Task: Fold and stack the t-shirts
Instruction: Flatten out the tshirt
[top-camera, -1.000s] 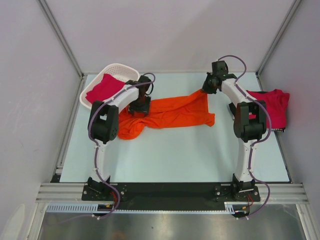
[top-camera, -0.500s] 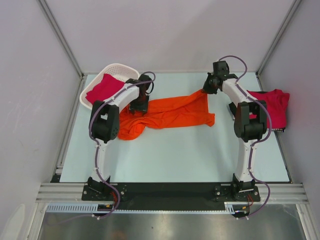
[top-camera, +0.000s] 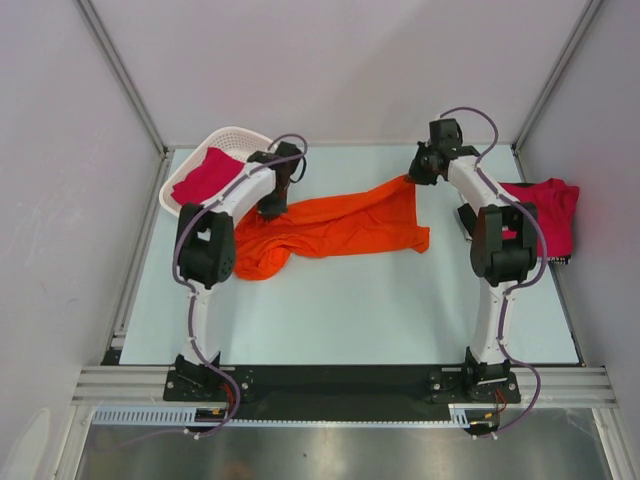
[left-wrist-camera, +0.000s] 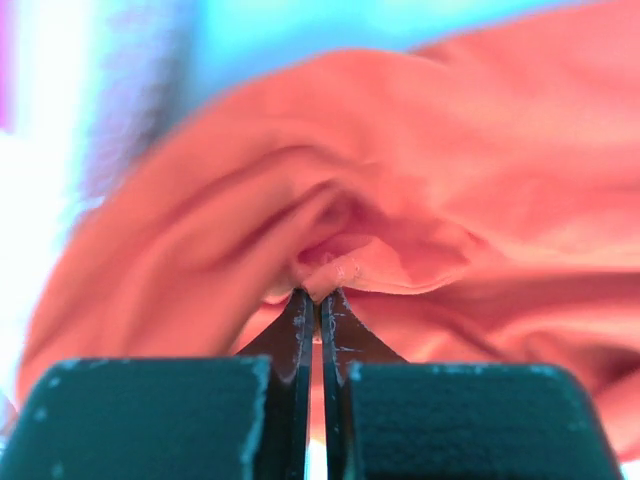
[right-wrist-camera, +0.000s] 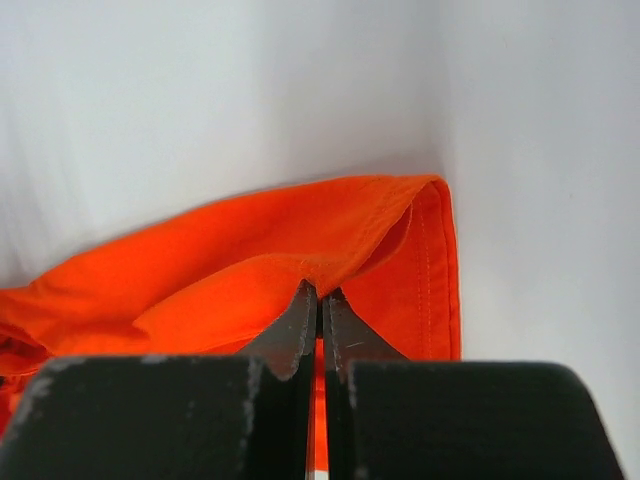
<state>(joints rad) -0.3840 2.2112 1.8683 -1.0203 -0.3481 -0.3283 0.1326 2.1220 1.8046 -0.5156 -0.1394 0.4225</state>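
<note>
Your left gripper (left-wrist-camera: 318, 297) is now clenching a small fold of the orange shirt (top-camera: 345, 222). A second ago its jaws were standing open over that same bunched left end, so the pinch is only just being made. In the wrist view the tips are meeting with a nub of cloth squeezed between them. From above, that wrist is also sitting slightly farther back than it was. Your right gripper (right-wrist-camera: 320, 292) is still clamping the hem at the shirt's far right corner, as before.

The shirt is lying across the back half of the table (top-camera: 350, 310), stretched between the two grippers. Its left end is crumpled and drooping toward you, and its right part is flatter. It is not yet folded. One red shirt (top-camera: 207, 172) is lying in the basket (top-camera: 243, 134) at far left. A second red shirt (top-camera: 548, 208) is lying at the right edge, beside the right arm.

As I judge it, you are now holding both ends, so you are getting ready to lift and spread the cloth before any fold. The left pinch looks thin and seems taken from a wrinkle, not a corner. It may slip, or gather more than one layer, as you pull.
</note>
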